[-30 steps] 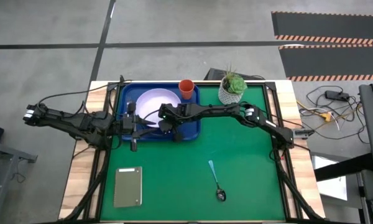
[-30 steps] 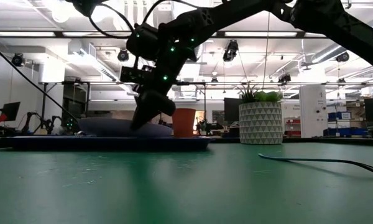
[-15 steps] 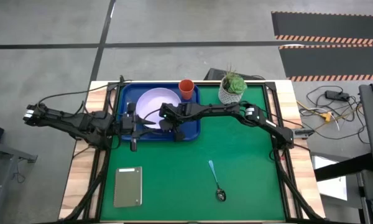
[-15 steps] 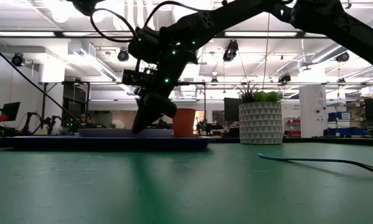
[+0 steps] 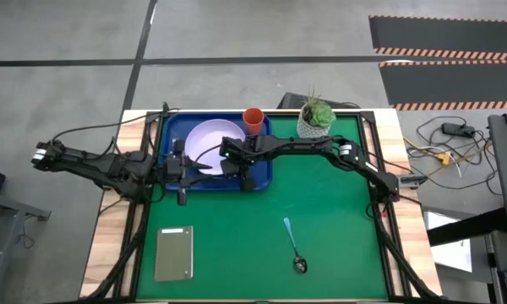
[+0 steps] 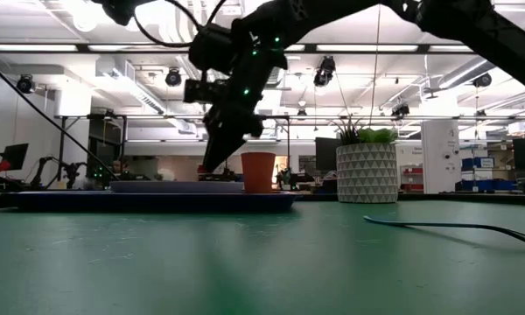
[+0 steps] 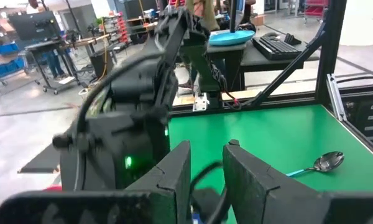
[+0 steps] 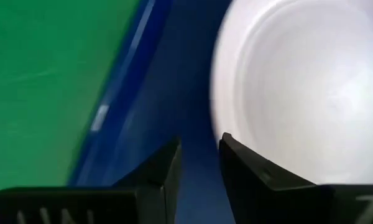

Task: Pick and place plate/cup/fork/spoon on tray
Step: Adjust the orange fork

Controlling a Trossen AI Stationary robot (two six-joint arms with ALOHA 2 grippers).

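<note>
The pale lavender plate lies flat in the dark blue tray at the table's far left; it also shows in the low view and the right wrist view. The orange-red cup stands upright at the tray's far right corner. The blue-handled spoon lies on the green mat near the front. The fork does not show. My right gripper hovers above the plate's near right rim, slightly open and empty. My left gripper waits at the tray's left side, slightly open.
A white pot with a green plant stands at the far edge, right of the tray. A grey-green slab lies at the near left. The green mat between the tray and the spoon is bare.
The plate stood tilted a second ago, one side raised at my right gripper's fingers. It has come down and now lies flat in the tray. My right gripper has opened slightly and is now clear of the plate.
</note>
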